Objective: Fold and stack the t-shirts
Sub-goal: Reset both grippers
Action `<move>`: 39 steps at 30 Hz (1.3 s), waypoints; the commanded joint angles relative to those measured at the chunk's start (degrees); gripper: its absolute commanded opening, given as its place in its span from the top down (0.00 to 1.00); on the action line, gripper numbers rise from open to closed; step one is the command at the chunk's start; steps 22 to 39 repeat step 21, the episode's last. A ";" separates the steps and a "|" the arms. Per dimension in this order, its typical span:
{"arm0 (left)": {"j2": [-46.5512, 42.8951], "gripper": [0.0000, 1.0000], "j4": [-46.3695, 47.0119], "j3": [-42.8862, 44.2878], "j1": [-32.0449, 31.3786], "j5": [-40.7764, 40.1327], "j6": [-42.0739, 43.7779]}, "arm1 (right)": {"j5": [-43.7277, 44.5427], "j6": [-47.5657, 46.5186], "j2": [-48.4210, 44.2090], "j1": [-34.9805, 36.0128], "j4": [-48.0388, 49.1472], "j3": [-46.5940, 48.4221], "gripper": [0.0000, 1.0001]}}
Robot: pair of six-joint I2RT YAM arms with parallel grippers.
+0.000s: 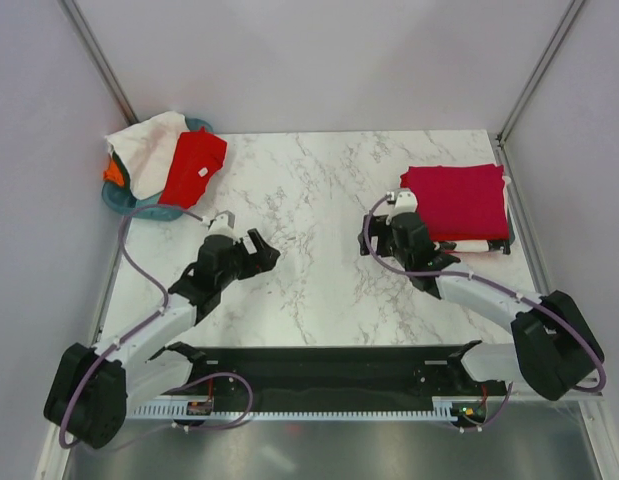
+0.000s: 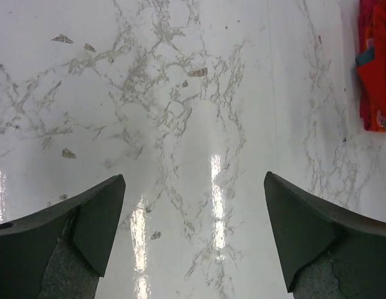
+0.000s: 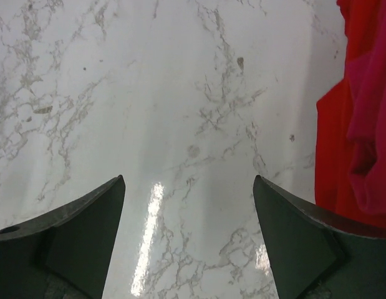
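Observation:
A folded crimson t-shirt (image 1: pixel 457 200) lies on top of a stack at the table's right, with white and black cloth (image 1: pixel 474 245) showing under it. White (image 1: pixel 144 145), bright red (image 1: pixel 194 168) and orange (image 1: pixel 112 172) t-shirts are heaped in and over the basket at the far left. My left gripper (image 1: pixel 267 250) (image 2: pixel 194 176) hangs open over bare marble. My right gripper (image 1: pixel 386 225) (image 3: pixel 188 177) is also open and empty, just left of the stack. Crimson cloth (image 3: pixel 370 93) over bright red cloth (image 3: pixel 333 156) fills the right edge of the right wrist view. Red cloth (image 2: pixel 375 68) shows at the right edge of the left wrist view.
The round teal basket (image 1: pixel 117 200) stands at the table's far left corner. The marble table (image 1: pixel 319 190) is bounded by grey walls with metal posts at the back corners. A black rail (image 1: pixel 319 365) runs along the near edge between the arm bases.

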 commanded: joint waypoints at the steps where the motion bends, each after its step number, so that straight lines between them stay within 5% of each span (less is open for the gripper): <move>1: -6.30 0.00 7.83 -3.60 -0.10 -0.35 6.99 | 1.52 3.12 -4.42 0.28 16.07 -7.46 0.08; 6: -11.23 0.00 7.48 -6.86 -0.10 1.22 10.07 | 5.21 1.36 -2.84 0.29 14.07 -12.91 0.12; 15: -12.02 0.01 4.68 -7.83 -0.10 2.46 9.89 | -1.03 3.90 -3.10 0.29 9.60 -12.48 0.13; 39: -14.48 0.01 5.10 -8.70 -0.10 2.90 9.63 | -2.87 4.44 -5.39 0.29 13.27 -16.08 0.13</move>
